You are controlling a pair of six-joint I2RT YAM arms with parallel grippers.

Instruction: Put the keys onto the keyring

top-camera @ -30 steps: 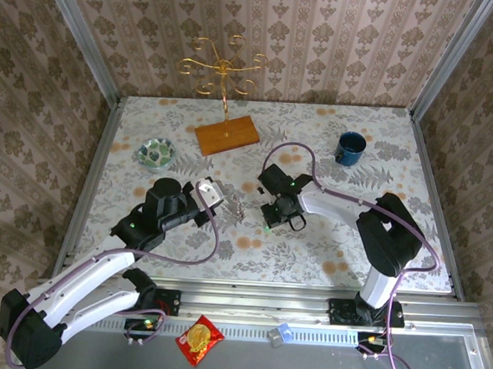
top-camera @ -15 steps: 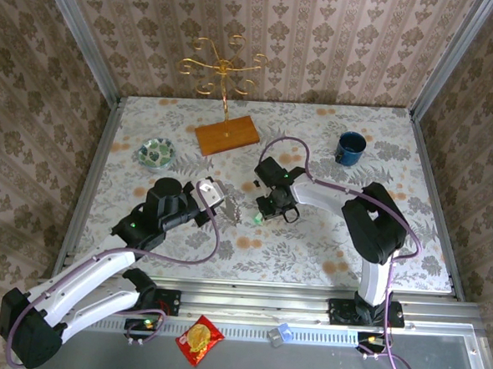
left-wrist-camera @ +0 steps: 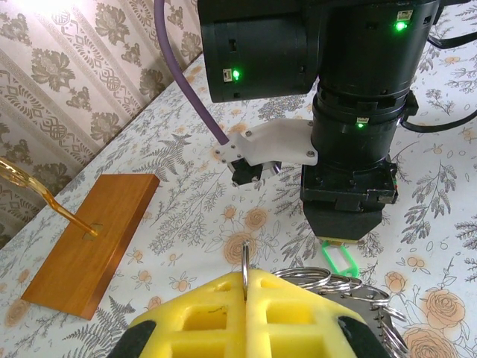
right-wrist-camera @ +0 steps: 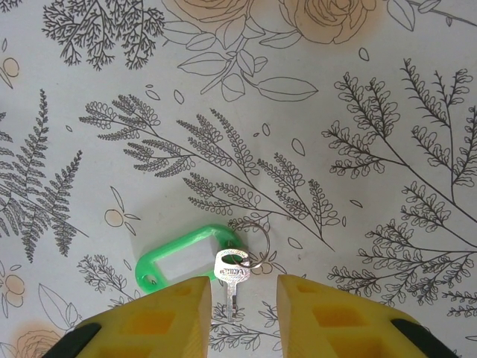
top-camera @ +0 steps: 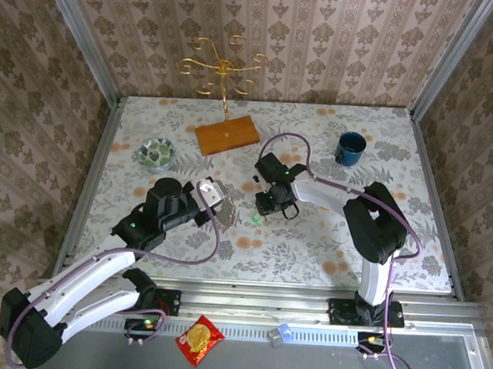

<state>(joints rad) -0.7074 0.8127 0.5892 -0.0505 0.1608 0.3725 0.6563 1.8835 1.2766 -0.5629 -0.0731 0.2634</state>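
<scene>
- Left jaws pinch the silver wire keyring [left-wrist-camera: 244, 257] upright so I can thread it.
- Right jaws, half-open, hover over the little green-tagged silver key [right-wrist-camera: 229, 274] on the flowery desk [right-wrist-camera: 373, 112], set to grab.

key [right-wrist-camera: 229, 277] on table [right-wrist-camera: 387, 89] under right claw [right-wrist-camera: 242, 291]; keyring [left-wrist-camera: 328, 278] in left claw [left-wrist-camera: 246, 283] beside

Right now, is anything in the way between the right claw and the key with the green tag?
No, nothing visible is. The key and its green tag lie bare on the tablecloth, just ahead of the right gripper, whose jaws stand open on either side of the key.
</scene>
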